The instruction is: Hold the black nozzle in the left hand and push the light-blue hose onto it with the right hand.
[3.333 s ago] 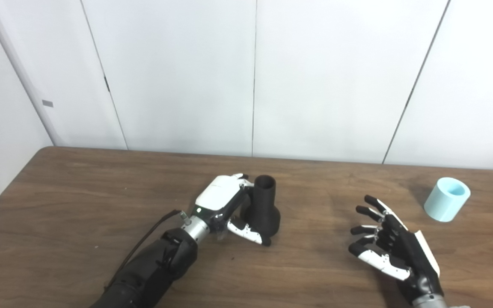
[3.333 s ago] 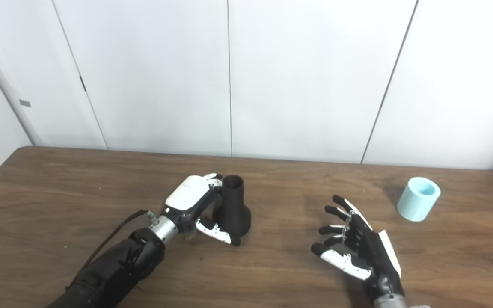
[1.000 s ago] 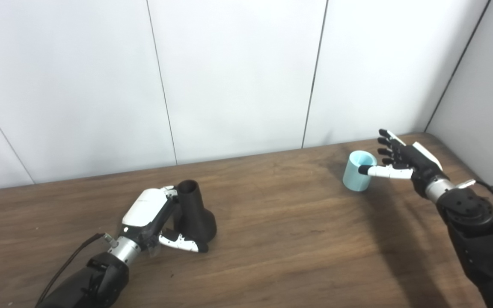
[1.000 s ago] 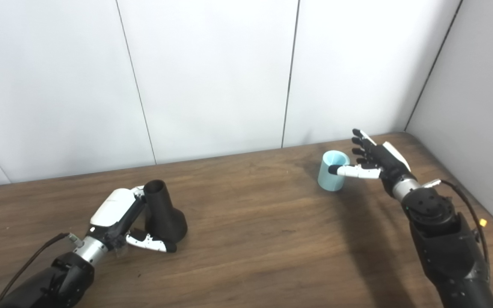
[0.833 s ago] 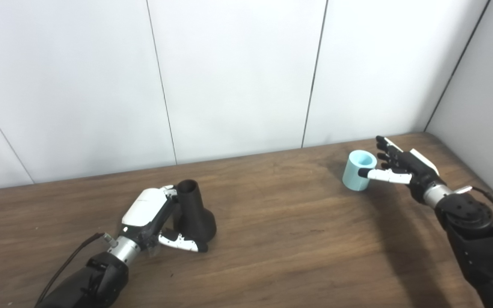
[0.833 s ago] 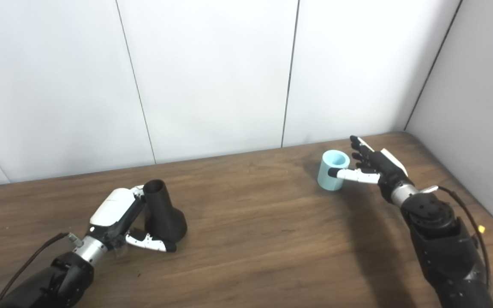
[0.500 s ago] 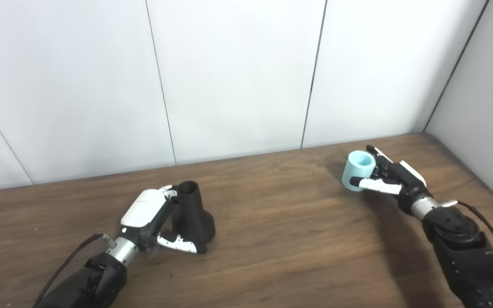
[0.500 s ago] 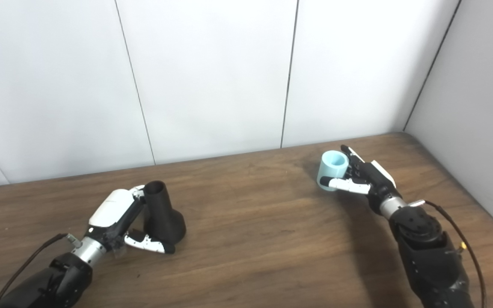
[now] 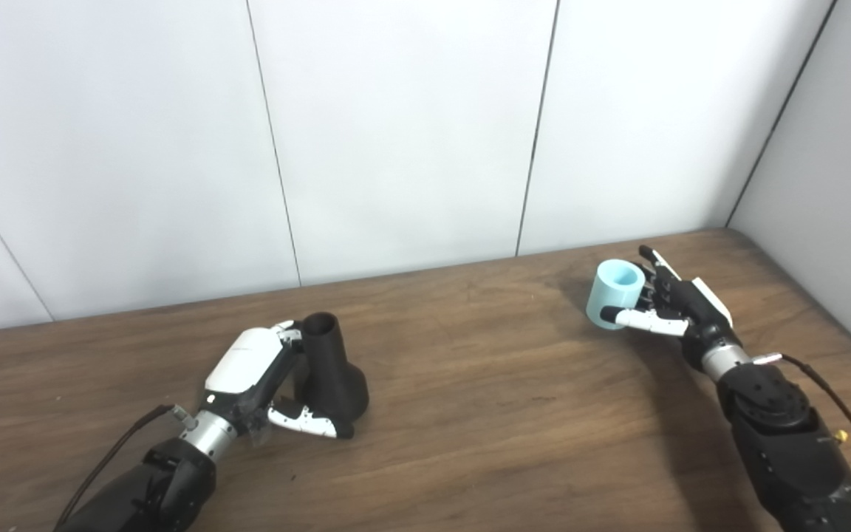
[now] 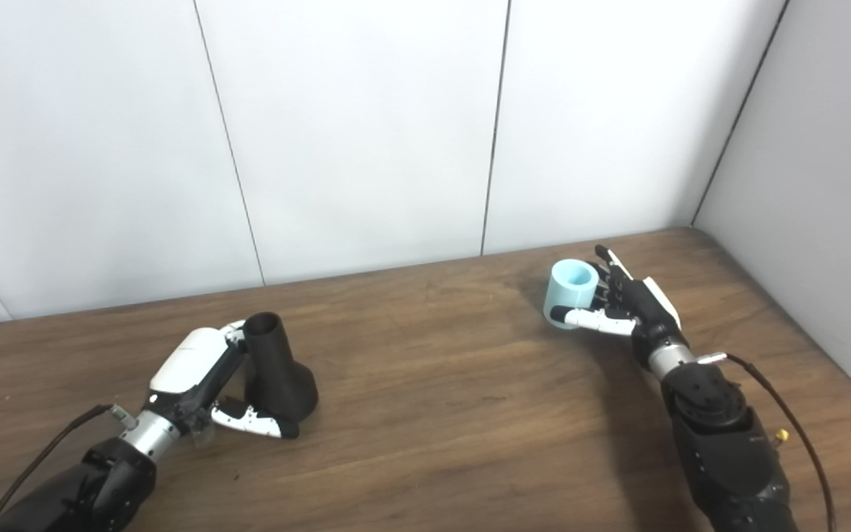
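Hose (image 9: pixel 615 293) sits at right of centre in the frame, a short light-blue sleeve with your right hand (image 9: pixel 673 310) still open around it: thumb across its near lower side, fingers (image 10: pixel 612 284) still open at its right side. It looks tilted, open mouth up and slightly toward the camera; its base still stands on the desk (image 9: pixel 514 414).

Nozzle (image 9: pixel 328 366) stands at lower left of the frame, black, flared base on the desk, narrow neck up with the bore leaning a little to the upper left. Your left hand (image 9: pixel 259 380) is closed on it: palm and fingers against the neck's left side, thumb curled round the front of the flare.

Key relation: the nozzle lies well apart from the hose, toward frame left and somewhat lower. Both axes run roughly upright. Judgement: for the hose to seat, you will need to carry it leftward across the frame, then turn its bore in line with the neck, either mouth-down over the neck or with the nozzle tipped to meet it.
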Controlling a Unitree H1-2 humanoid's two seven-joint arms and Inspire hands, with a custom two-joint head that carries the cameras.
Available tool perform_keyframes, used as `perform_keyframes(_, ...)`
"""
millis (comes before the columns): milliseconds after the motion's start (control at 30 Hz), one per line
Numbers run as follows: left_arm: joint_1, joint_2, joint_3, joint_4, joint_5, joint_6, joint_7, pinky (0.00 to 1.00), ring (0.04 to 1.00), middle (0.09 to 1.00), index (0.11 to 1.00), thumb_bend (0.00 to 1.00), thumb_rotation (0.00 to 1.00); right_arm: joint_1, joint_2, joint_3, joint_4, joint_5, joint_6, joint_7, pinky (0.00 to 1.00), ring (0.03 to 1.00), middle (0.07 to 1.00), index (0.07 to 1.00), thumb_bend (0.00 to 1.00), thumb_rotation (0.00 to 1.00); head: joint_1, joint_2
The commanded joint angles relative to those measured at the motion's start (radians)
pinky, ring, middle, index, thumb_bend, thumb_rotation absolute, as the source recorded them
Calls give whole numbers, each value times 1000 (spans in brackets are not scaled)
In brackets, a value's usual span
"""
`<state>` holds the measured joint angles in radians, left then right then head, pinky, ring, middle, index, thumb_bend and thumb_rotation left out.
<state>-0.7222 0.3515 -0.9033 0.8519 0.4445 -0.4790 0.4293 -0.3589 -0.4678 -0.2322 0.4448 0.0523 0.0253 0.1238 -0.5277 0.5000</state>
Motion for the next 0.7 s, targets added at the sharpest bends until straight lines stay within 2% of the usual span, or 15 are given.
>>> perform_keyframes(0,173,-10,-124,71,91,9,-149,864,690,466,503,525,0,-55,-2,7,20,-15,-35,-32,831,820,898,961,852,136,3,1)
perform_keyframes(167,176,-7,-123,69,91,9,-148,864,686,468,502,525,0,-74,3,23,38,-22,-14,-54,780,800,884,945,836,90,9,3)
perform_keyframes(400,175,-6,-130,65,95,9,-144,868,685,465,504,525,0,-90,-1,68,60,-56,4,-71,763,803,871,932,811,65,12,7)
perform_keyframes(533,176,-6,-131,65,96,9,-139,859,681,473,497,525,0,-99,5,74,77,-54,22,-75,750,796,854,900,815,11,16,12)
perform_keyframes(633,177,-7,-129,68,97,9,-140,858,681,472,498,525,0,-98,8,85,77,-71,33,-93,657,731,802,841,804,1,21,17)
perform_keyframes(667,178,-7,-128,68,96,9,-139,859,682,471,499,525,0,-96,8,92,75,-77,31,-95,595,677,767,818,792,0,21,17)
